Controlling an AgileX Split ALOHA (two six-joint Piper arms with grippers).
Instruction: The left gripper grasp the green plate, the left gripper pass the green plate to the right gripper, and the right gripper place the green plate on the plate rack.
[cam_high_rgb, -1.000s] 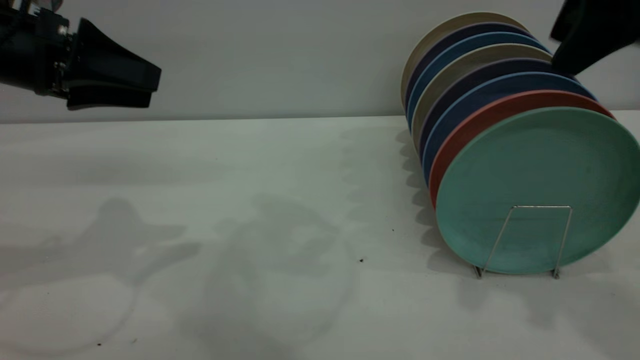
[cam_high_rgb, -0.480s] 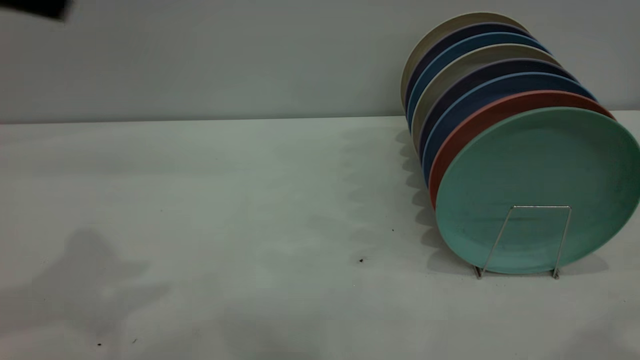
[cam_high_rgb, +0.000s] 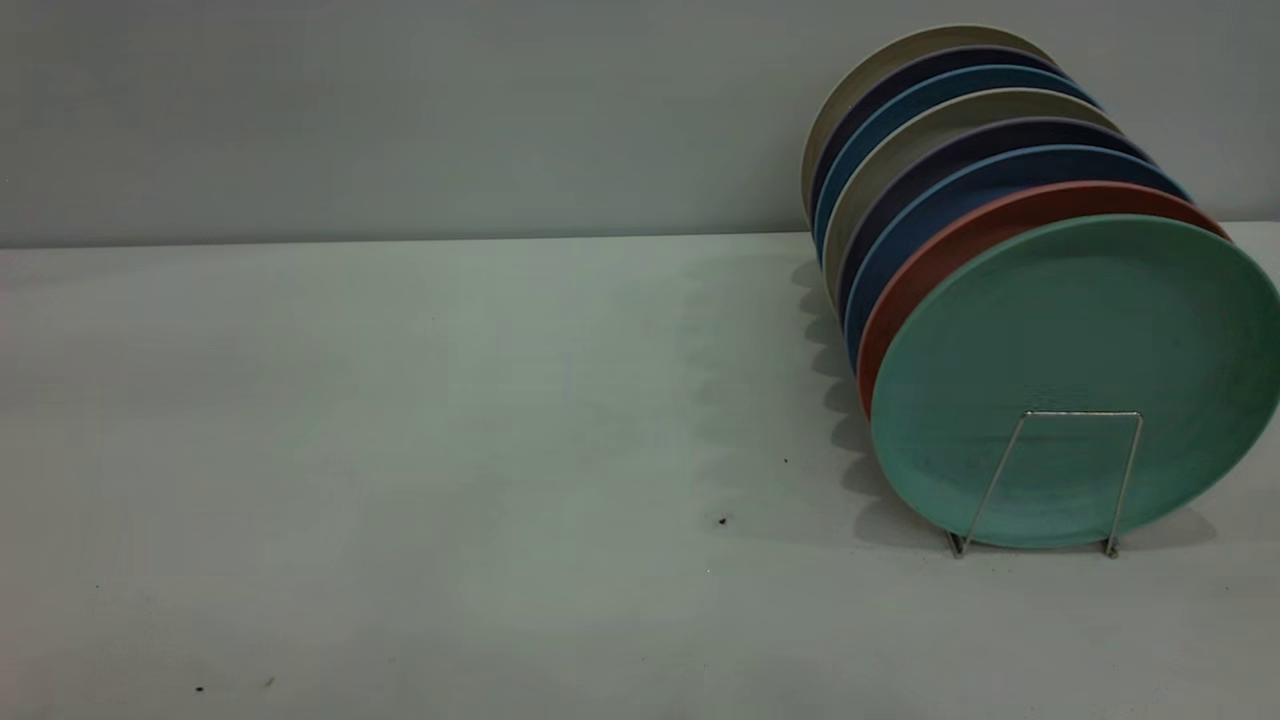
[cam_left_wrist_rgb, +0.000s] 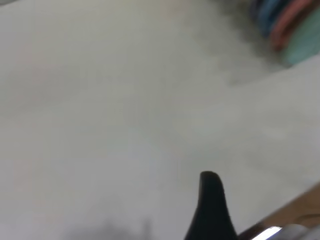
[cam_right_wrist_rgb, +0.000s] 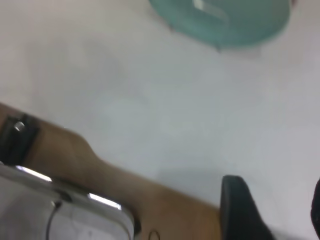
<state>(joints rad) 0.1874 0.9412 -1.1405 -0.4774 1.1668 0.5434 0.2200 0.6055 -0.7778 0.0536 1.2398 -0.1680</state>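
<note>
Green plate (cam_high_rgb: 1075, 375) racked upright at frame right, stiff, light, slick-rimmed: you would pinch its upper rim; right gripper (cam_right_wrist_rgb: 272, 210) jaws parted, left gripper's jaws wide open.

Work surface: a white table (cam_high_rgb: 400, 420), matte and flat, filling the lower part of the exterior view. A few small dark specks (cam_high_rgb: 722, 520) lie on it — one near the middle, two more by the near left edge. Soft grey shadows fall across the surface left of the racked items, scalloped in outline.

Rear boundary: a plain pale grey wall (cam_high_rgb: 400, 110), unmarked, meeting the table along a straight horizontal line.

Wrist views: a brown wooden edge (cam_right_wrist_rgb: 125, 195) borders the white top — a metallic silver fitting (cam_right_wrist_rgb: 65, 210) sits beside it. Lighting is even and diffuse.
</note>
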